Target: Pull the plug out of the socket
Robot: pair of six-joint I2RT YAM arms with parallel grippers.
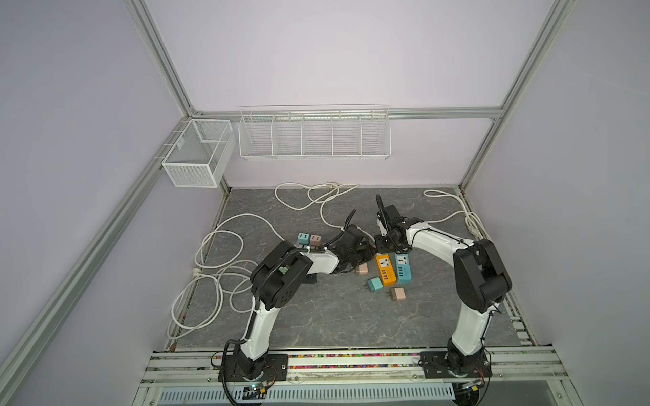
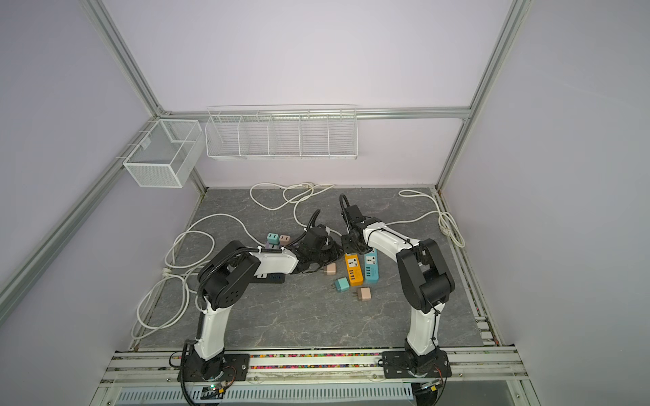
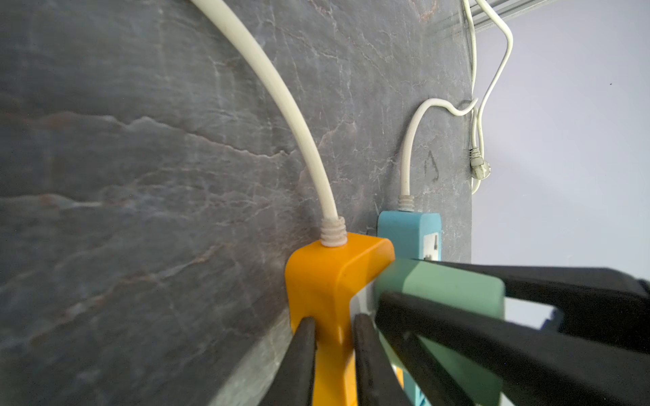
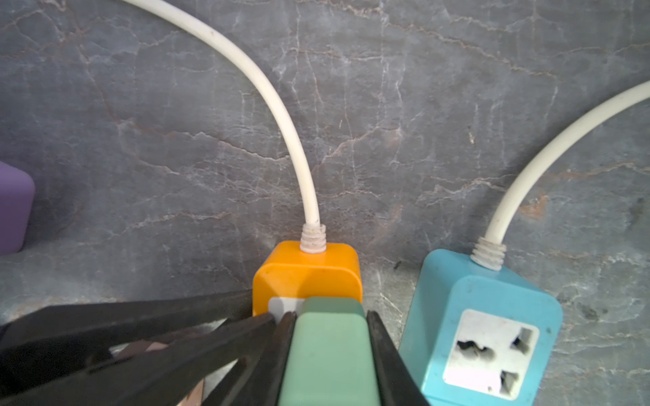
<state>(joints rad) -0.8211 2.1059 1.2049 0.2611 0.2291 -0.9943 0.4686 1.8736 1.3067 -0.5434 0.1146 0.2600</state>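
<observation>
While the left pincer (image 3: 332, 321) grips the orange socket (image 4: 306, 277) on the counter (image 4: 140, 140), the right pincer (image 4: 330, 316) clamps the green plug (image 4: 327, 369). The pull should run straight out, without twisting.

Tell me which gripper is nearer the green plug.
Right. The right gripper is shut on the green plug itself. The left gripper is shut on the orange socket that the plug sits in.

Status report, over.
Left gripper shut on orange power strip. Right gripper shut on green plug, seated in that strip. Blue power strip alongside, apart.
</observation>
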